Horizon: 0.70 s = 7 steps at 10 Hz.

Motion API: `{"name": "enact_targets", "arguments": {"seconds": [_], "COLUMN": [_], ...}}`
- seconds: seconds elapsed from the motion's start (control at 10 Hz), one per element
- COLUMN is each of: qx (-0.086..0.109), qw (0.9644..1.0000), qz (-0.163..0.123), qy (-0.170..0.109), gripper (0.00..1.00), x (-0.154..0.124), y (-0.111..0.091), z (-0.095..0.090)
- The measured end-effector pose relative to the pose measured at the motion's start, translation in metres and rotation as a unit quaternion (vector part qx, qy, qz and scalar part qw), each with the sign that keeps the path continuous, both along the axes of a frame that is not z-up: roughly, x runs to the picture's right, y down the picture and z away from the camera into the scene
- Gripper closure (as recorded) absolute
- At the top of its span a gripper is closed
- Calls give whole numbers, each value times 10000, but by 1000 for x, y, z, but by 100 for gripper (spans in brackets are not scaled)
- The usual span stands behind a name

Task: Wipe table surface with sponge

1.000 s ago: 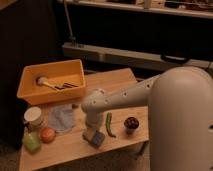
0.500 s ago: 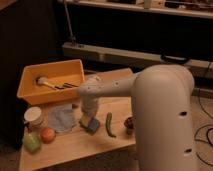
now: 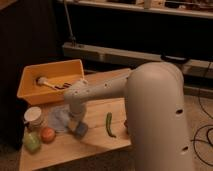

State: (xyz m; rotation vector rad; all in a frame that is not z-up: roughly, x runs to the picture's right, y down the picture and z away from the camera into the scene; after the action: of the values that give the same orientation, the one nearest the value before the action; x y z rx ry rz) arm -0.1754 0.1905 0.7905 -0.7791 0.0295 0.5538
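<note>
The sponge [image 3: 80, 130], a small blue block, is held a little above the table surface [image 3: 95, 145], a light tan wooden top, near its middle. My gripper [image 3: 78, 124] comes down on it from above at the end of the white arm and is shut on the sponge. The arm reaches in from the right and hides the back middle of the table. The sponge is just right of a pale cloth and left of a green pepper.
A pale blue-grey cloth [image 3: 59, 120] lies left of the sponge. A cup [image 3: 34, 116], an orange fruit [image 3: 47, 134] and a green fruit [image 3: 31, 142] stand at the left end. A green pepper [image 3: 109, 124] lies to the right. An orange bin [image 3: 31, 96] with utensils sits at the back left.
The gripper and the sponge have moved leftward above the table, from beside the pepper to the edge of the cloth. The arm's big body has shifted left toward the middle.
</note>
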Motion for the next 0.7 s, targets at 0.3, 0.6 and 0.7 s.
{"name": "enact_targets", "arguments": {"seconds": [0.3,0.6,0.7], "qx": [-15,-111,-177], "qw": [9992,9981,9982], "qz": [-128,-198,-184], "qy": [-382,-569,-545], "gripper": [70,70,70], "x": [-29,-25,-13], "y": [30,65,76], "z": [-38,-78,-85]}}
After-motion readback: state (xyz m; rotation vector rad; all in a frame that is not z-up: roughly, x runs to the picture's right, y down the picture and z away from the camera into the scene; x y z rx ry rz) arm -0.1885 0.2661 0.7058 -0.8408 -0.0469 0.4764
